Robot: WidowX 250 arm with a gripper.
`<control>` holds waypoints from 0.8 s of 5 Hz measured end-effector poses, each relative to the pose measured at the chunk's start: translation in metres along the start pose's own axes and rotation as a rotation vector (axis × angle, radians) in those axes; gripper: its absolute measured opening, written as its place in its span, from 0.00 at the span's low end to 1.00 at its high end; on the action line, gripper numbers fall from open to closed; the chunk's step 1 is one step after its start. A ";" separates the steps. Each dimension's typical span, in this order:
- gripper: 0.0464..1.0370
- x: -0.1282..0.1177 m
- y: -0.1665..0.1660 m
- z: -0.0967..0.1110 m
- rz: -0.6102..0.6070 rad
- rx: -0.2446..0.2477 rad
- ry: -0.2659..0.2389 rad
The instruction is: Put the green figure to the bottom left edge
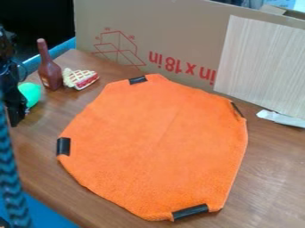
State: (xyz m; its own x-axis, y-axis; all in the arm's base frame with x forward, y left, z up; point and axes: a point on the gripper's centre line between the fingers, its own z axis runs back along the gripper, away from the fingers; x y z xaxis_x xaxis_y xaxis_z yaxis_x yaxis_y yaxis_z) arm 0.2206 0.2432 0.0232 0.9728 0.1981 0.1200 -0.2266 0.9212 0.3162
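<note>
At the left edge of the camera view hangs the black gripper (15,103), low over the table's far left part. Right beside it is a rounded green object (30,94), which looks like the green figure; its left side is hidden behind the gripper. Whether the two touch, I cannot tell.
A brown bottle (50,69) stands behind the green object, with a toy pie slice (80,78) to its right. An orange cloth (158,142) with black strips covers the middle of the wooden table (271,178). Cardboard (173,40) walls the back; a white piece (281,118) lies right.
</note>
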 end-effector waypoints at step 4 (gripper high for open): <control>0.96 0.002 0.010 0.002 0.066 -0.043 -0.012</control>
State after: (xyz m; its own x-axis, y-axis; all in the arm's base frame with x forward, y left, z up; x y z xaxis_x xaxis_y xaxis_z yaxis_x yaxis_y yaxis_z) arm 0.2201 0.2523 0.0285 0.9551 0.2554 0.1502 -0.2878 0.9200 0.2662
